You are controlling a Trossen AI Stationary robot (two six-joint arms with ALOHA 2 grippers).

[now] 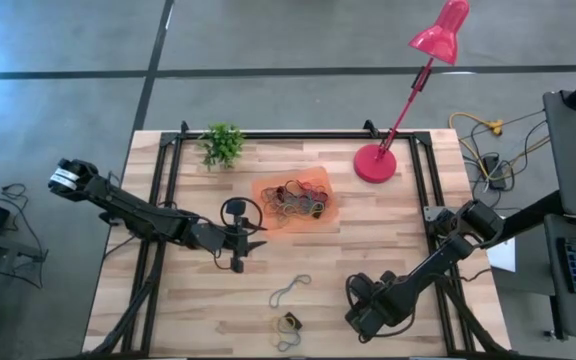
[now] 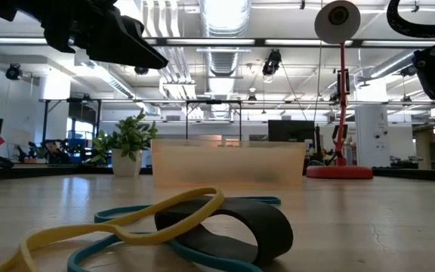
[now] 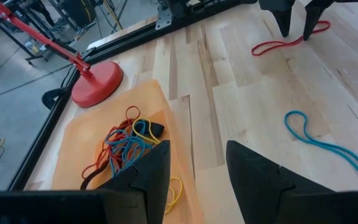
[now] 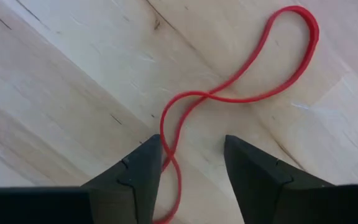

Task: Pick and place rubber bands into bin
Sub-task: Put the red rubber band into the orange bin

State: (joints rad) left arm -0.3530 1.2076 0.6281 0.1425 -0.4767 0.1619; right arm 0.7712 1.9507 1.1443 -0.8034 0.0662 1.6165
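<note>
Several thin coloured rubber bands [image 1: 290, 291] lie loose on the pale wooden table [image 1: 388, 240], a red one [image 4: 229, 93] beneath the right gripper [image 4: 191, 171], open and empty. Left gripper [image 3: 194, 177], open and empty, hovers beside the shallow translucent orange bin [image 1: 268, 190] holding tangled bands, near the red desk lamp [image 1: 375, 162].

table [image 1: 388, 240]: pale matt wood planks | bin [image 1: 264, 190]: translucent orange plastic | lamp [image 1: 375, 163]: glossy red

A big open lab or workshop: exposed ceiling ducts [image 2: 219, 53], strip lights, polished concrete floor [image 1: 268, 40], and a wooden table [image 1: 368, 240] in a black metal frame.
</note>
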